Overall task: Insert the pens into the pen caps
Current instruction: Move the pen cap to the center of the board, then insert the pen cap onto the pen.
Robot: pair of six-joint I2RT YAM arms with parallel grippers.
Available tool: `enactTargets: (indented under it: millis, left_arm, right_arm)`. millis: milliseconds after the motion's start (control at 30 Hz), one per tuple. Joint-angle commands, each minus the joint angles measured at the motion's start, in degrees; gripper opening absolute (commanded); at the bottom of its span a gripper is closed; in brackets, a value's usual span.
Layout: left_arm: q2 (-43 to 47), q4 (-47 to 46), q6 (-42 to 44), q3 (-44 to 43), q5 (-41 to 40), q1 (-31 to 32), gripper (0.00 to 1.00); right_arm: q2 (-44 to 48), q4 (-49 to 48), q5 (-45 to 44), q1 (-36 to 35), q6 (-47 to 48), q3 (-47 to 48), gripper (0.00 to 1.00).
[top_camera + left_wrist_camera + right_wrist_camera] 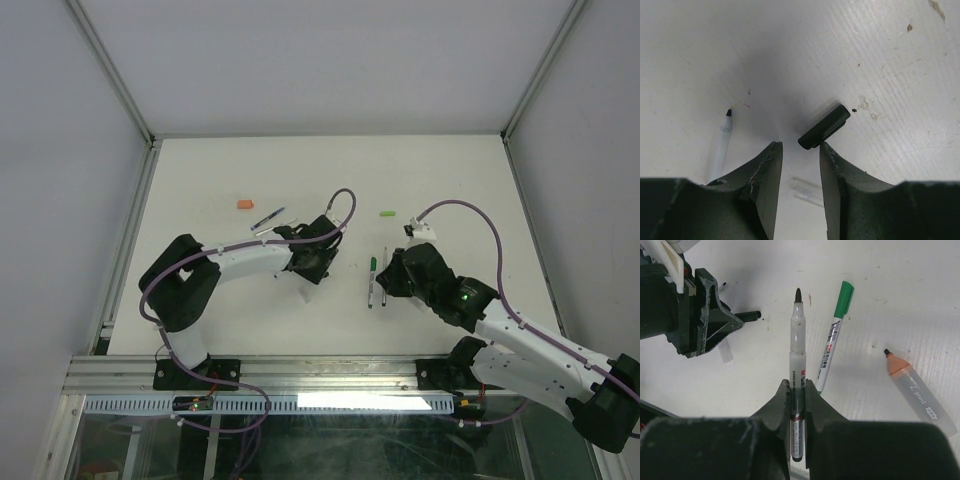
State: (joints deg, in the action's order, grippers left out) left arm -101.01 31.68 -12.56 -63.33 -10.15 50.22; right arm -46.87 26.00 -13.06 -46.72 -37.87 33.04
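My left gripper (799, 146) stands released; the black cap (824, 127) lies on the surface (880, 60) just ahead of it, long axis slanted. My right gripper (797, 385) grasps a pen (797, 335), tip forward.

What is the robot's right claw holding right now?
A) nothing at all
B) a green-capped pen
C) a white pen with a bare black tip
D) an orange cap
C: in the right wrist view the right gripper is shut on the white pen, its black tip bare, while the green-capped pen lies loose beside it.
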Motion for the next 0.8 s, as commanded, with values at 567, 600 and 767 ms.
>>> enactTargets:
  millis: [567,600,767]
  left_arm:
    - [-2.07,-1.45,1.18,-5.87,-4.77,-2.23,0.38]
    - [-2.12,-1.43,1.14,-5.99,-4.91,-2.22,0.38]
    - [-2.67,-1.71,1.06,-6.6,-5.66,-2.4,0.38]
  right_arm:
    - [2.47,-1.78,-0.44,0.14,-1.24,0.04,0.0]
    - [2.53,-1.74,-0.55,0.14,-1.27,-0.07,0.0]
    - [2.26,-1.69,-0.5,0.19,-1.27,-0.11,0.0]
